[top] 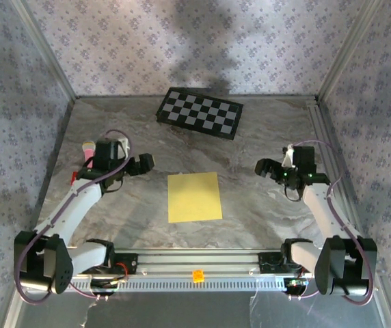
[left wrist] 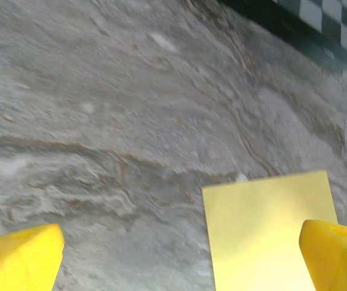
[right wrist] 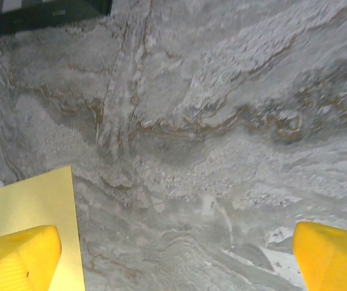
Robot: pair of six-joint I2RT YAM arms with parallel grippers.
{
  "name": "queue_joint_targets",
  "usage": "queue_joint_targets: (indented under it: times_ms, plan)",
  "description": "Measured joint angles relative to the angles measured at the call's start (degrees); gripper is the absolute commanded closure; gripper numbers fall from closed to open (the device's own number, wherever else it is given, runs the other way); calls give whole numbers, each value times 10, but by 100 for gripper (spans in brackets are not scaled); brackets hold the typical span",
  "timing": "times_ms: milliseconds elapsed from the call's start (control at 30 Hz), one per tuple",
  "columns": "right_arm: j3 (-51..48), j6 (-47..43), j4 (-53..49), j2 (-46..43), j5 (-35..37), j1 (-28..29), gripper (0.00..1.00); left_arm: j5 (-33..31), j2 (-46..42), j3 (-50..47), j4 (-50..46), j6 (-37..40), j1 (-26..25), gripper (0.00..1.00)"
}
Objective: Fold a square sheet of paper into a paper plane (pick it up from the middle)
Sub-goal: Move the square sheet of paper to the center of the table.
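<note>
The square sheet of paper [top: 194, 197] lies flat and unfolded on the marble table, between the two arms. My left gripper [top: 143, 163] hovers to the left of the sheet's far corner, open, nothing between its yellow fingertips [left wrist: 22, 257]. The sheet [left wrist: 270, 233] fills the lower right of the left wrist view, partly under the right fingertip. My right gripper [top: 264, 167] hangs to the right of the sheet, open and empty. In the right wrist view the sheet's corner [right wrist: 34, 203] shows at lower left above one fingertip [right wrist: 19, 257].
A black-and-white checkerboard [top: 200, 113] lies at the back of the table. A small orange block [top: 197, 275] sits on the front rail. A pink-and-white object [top: 87, 152] stands behind the left arm. Wallpapered walls close in three sides.
</note>
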Motion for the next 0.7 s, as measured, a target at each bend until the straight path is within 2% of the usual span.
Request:
queue_joint_targets:
  times_ms: [200, 333, 533, 700]
  plan:
    - [0, 15, 2, 61, -14, 29, 1, -35, 70, 47, -64, -3, -85, 5]
    - [0, 25, 4, 90, -15, 52, 1, -68, 149, 96, -100, -30, -167, 7]
    - [9, 34, 4, 106, -11, 76, 1, -94, 256, 158, -108, -87, -278, 8]
    - [11, 43, 5, 103, 5, 81, 1, -102, 349, 246, -113, -117, -340, 15]
